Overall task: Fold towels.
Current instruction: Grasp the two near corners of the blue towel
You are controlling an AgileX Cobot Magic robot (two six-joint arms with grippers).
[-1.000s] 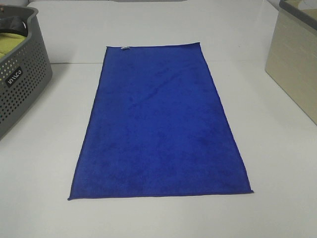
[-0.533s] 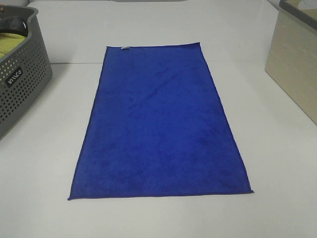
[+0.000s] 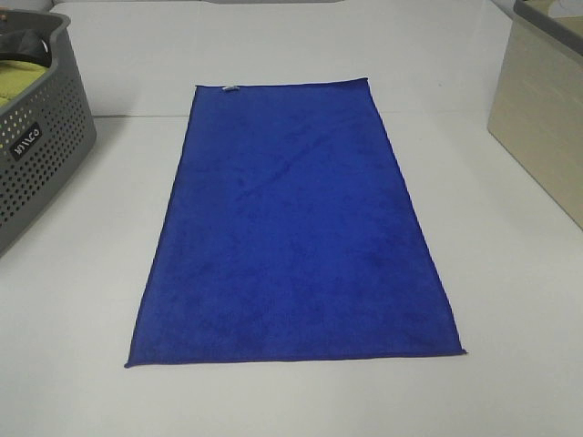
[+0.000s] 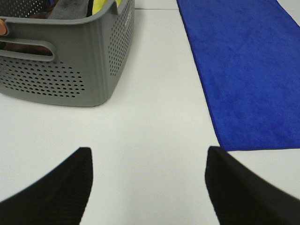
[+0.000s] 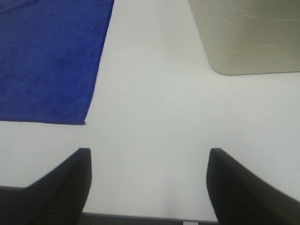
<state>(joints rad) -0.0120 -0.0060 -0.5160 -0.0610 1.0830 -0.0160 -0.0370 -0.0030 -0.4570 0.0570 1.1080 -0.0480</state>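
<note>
My left gripper is spread wide and holds nothing, its two black fingers over bare white table between the grey perforated plastic basket on the left and the near left corner of the royal-blue plush rectangular towel. My right gripper is also spread wide and empty, over the table just right of the towel's near right corner, with the beige rounded-corner bin farther off to the right. The towel lies flat and unfolded at the table's middle, its small white tag on the far short edge. A yellow-green cloth sits inside the basket.
</note>
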